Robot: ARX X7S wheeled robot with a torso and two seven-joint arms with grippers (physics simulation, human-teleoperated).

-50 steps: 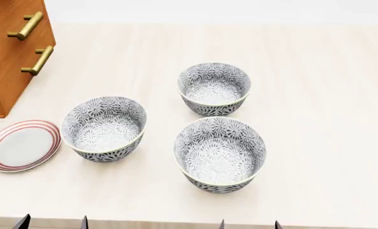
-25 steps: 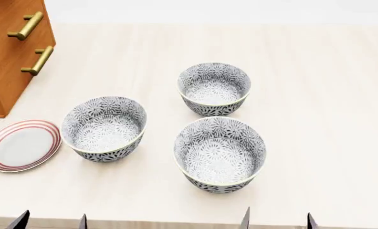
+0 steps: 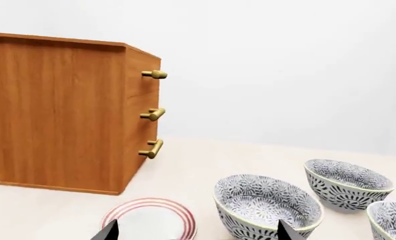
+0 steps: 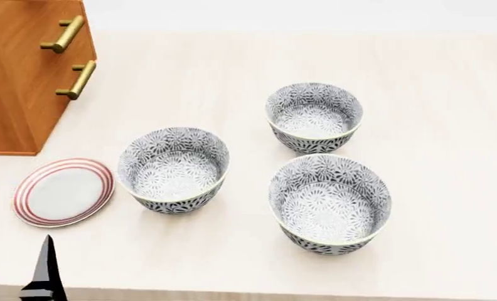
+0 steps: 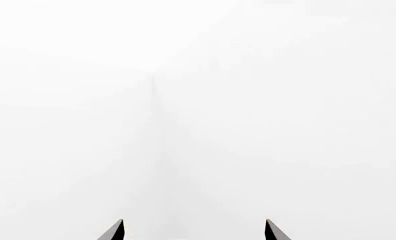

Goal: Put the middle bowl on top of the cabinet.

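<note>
Three identical grey-and-white floral bowls stand on the pale table (image 4: pixel 433 94). Left to right, the back bowl (image 4: pixel 314 118) (image 3: pixel 348 182) lies between the left one (image 4: pixel 173 169) (image 3: pixel 268 207) and the near right one (image 4: pixel 330 204) (image 3: pixel 391 220), so I take it as the middle bowl. The orange-brown cabinet (image 4: pixel 22 75) (image 3: pixel 58 110) stands at the far left, with its top out of the head view. My left gripper (image 3: pixel 198 234) is open and empty, low at the table's near left, short of the plate and the left bowl; one of its fingers (image 4: pixel 43 271) shows. My right gripper (image 5: pixel 194 231) is open, facing blank white.
A flat white plate with red rings (image 4: pixel 64 191) (image 3: pixel 151 220) lies in front of the cabinet, left of the left bowl. Three brass handles (image 3: pixel 151 112) stick out of the cabinet's front toward the bowls. The table's near edge runs along the bottom of the head view.
The head view has swung left, so bowls, plate and cabinet sit further right in it. The right gripper's fingertips have left the bottom edge. A left finger now reaches higher.
</note>
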